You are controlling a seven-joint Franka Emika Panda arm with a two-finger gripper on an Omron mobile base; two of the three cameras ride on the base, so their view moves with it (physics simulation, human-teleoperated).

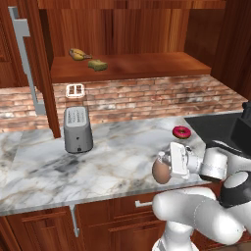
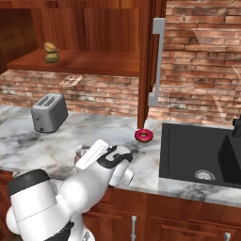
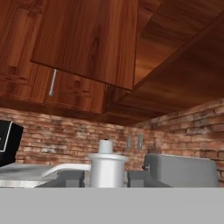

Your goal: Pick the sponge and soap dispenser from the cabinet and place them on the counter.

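My gripper (image 1: 165,165) is shut on the soap dispenser (image 1: 160,172), a tan-brown egg-like bottle, low over the front edge of the marble counter (image 1: 112,162). From the right, the bottle (image 2: 81,152) peeks out beside the hand (image 2: 87,154). Its pale pump (image 3: 106,166) stands between my finger tips (image 3: 70,178) in the hand view. I cannot tell whether the bottle touches the marble. The sponge (image 1: 98,64), yellow with an olive-green face, lies on the shelf of the open cabinet (image 1: 147,66), next to a banana. It also shows from the right, the sponge (image 2: 52,57).
A banana (image 1: 77,54) lies left of the sponge. A grey toaster (image 1: 77,128) stands at the back left of the counter and a red doughnut (image 1: 182,132) to the right. A black sink (image 2: 197,155) is further right. Open cabinet doors (image 2: 151,61) hang over the counter.
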